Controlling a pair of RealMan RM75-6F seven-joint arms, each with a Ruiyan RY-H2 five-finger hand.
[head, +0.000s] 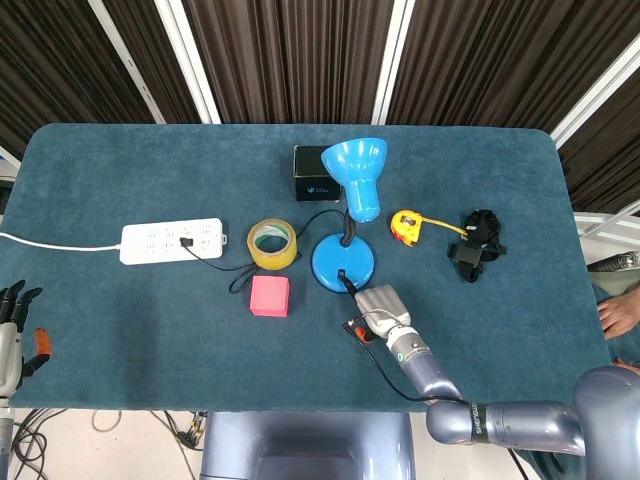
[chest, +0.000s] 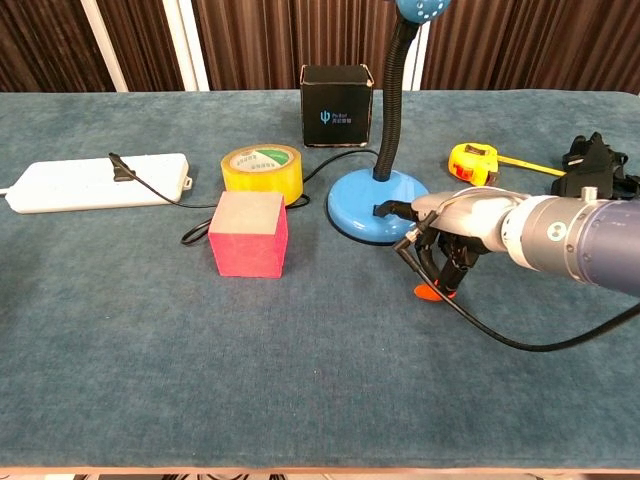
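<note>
Chest view shows my right hand (chest: 452, 232) low over the counter (chest: 300, 380), its index finger extended and the others curled with nothing inside, just beside the round base of the blue desk lamp (chest: 375, 205). The lamp stands upright between the yellow tape roll (chest: 262, 172) and the yellow tape measure (chest: 472, 162). My left hand (head: 14, 330) is over the counter's left end, fingers apart and empty.
</note>
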